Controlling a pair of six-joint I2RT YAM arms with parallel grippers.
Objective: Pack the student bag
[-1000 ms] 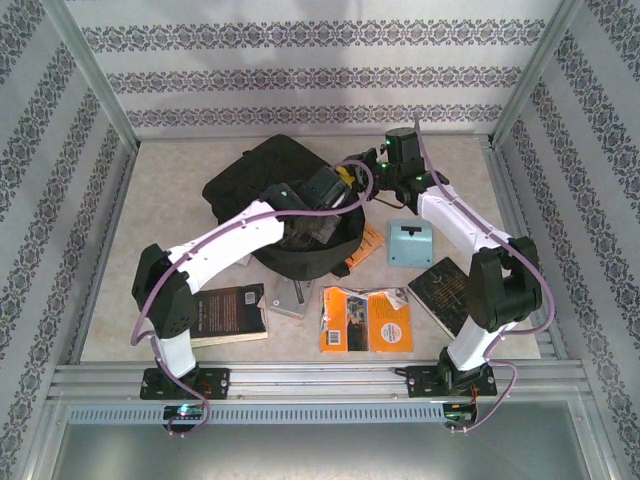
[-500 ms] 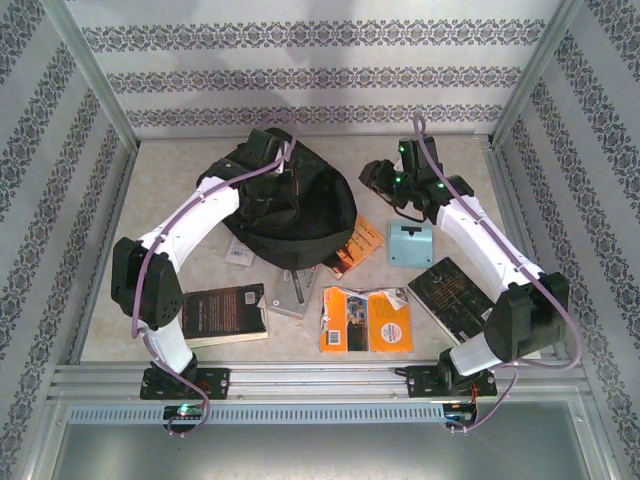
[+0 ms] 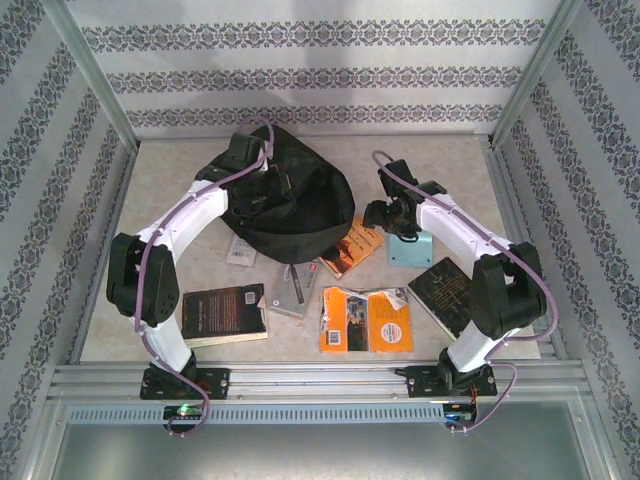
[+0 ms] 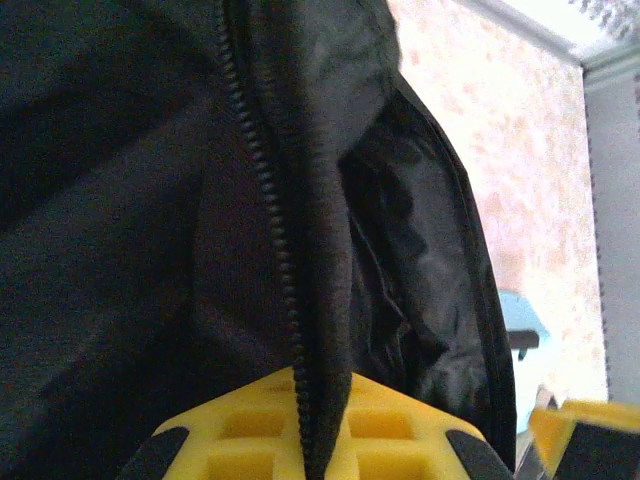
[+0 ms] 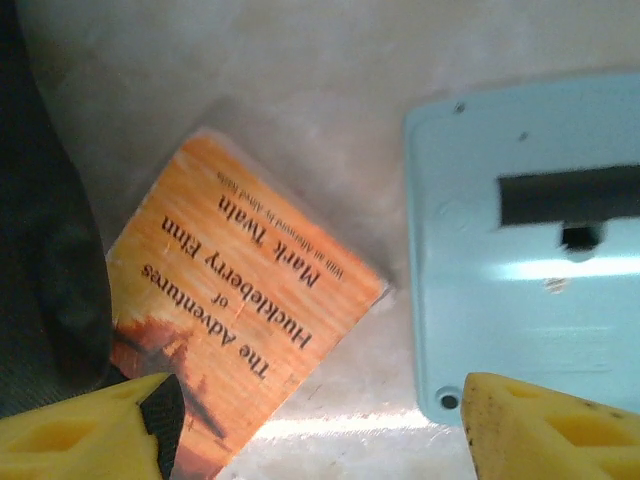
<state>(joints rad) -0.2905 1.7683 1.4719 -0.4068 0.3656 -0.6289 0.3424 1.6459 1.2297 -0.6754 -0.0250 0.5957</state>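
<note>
The student bag point(image 3: 300, 205), big, black and soft, lies at the back middle of the table. My left gripper point(image 3: 262, 172) is at its back left. In the left wrist view that gripper point(image 4: 320, 405) is shut on the bag's zippered edge point(image 4: 290, 250), with the fabric pinched between the yellow fingers. My right gripper point(image 3: 383, 222) hangs open to the right of the bag. In the right wrist view its fingers point(image 5: 90, 435) stand wide apart with nothing between them, above an orange Huckleberry Finn book point(image 5: 240, 300) and a light blue box point(image 5: 530, 250).
A dark book point(image 3: 225, 312) lies front left and another dark book point(image 3: 450, 290) front right. An orange packet point(image 3: 365, 320) lies front middle, with small grey cards point(image 3: 290, 295) near the bag. Patterned walls and a metal rail point(image 3: 320, 375) close the table in.
My left gripper has pulled the bag's edge towards the back left. My right gripper has opened and come nearer, over the orange book and blue box.
</note>
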